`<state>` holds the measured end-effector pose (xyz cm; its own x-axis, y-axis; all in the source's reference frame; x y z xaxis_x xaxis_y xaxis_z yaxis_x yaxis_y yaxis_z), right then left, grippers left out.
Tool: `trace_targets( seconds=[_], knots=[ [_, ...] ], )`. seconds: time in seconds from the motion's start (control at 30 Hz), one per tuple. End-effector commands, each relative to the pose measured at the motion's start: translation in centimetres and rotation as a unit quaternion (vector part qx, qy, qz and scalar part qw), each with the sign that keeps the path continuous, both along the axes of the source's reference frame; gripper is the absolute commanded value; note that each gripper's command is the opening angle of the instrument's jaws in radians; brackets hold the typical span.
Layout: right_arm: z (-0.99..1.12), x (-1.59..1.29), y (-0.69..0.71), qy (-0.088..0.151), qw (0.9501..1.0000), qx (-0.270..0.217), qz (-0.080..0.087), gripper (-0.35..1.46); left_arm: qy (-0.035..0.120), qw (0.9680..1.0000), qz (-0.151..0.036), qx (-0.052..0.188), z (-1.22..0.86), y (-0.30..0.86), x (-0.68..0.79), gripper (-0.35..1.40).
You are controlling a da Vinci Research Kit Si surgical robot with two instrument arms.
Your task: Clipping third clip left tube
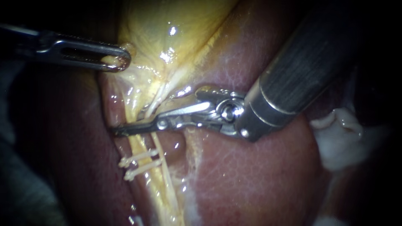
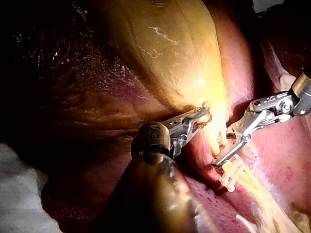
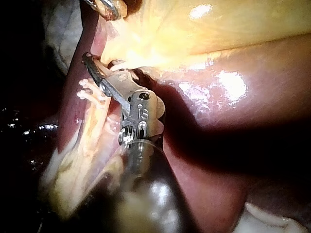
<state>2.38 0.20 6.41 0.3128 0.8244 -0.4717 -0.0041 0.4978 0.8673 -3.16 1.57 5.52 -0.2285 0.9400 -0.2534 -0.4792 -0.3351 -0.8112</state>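
Two instruments show, and my right instrument (image 1: 119,130) is the nearest thing. Its thick shaft comes in from the upper right, its wrist sits over the liver (image 1: 251,175), and its slim jaws reach toward the endoscope view's left.

Those jaws are open around the tube (image 1: 137,145), one on each side, not yet gripping it. Their dark tip pokes out just past it.

I see one tube between the jaws, a pale yellow strand. Its long axis runs up and down the endoscope view, leaning a little, from below the gallbladder (image 1: 176,25) toward the bottom edge. The jaws cross it almost at right angles.

Just below the jaws I count two clips (image 1: 140,158). They are white and lie across the tube, side by side and nearly parallel to each other, close but not touching.

Farther off, my left instrument (image 1: 121,60) comes in from the left, well above the clips. Its slotted jaws are clamped on the gallbladder's yellow edge.

One gallbladder, glossy and yellow, fans out beyond the tube, with the one red-brown liver around and under it all. One white lump (image 1: 339,138) lies against the liver at the far right.
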Motion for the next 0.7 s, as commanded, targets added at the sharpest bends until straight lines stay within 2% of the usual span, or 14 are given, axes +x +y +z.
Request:
trace_targets(
  seconds=[0.03, 0.13, 0.3, 0.7],
  knots=[
    [0.00, 0.00, 0.00, 0.000, 1.0000, 0.000, 0.000, 0.27, 0.000, 1.0000, 0.000, 0.000, 0.00, 0.00, 0.00, -0.35],
    [0.00, 0.01, 0.00, 0.003, 1.0000, 0.000, 0.002, 0.42, 0.000, 1.0000, 0.000, 0.000, 0.00, 0.00, 0.00, -0.35],
    [-0.01, -0.02, 0.00, 0.008, 0.9999, -0.008, 0.003, 0.50, 0.000, 1.0000, 0.000, 0.000, 0.00, 0.00, 0.00, -0.35],
    [0.02, -0.31, -0.01, 0.022, 0.9987, -0.044, -0.009, 0.50, 0.000, 1.0000, 0.000, 0.000, 0.00, 0.00, 0.01, -0.35]
  ],
)
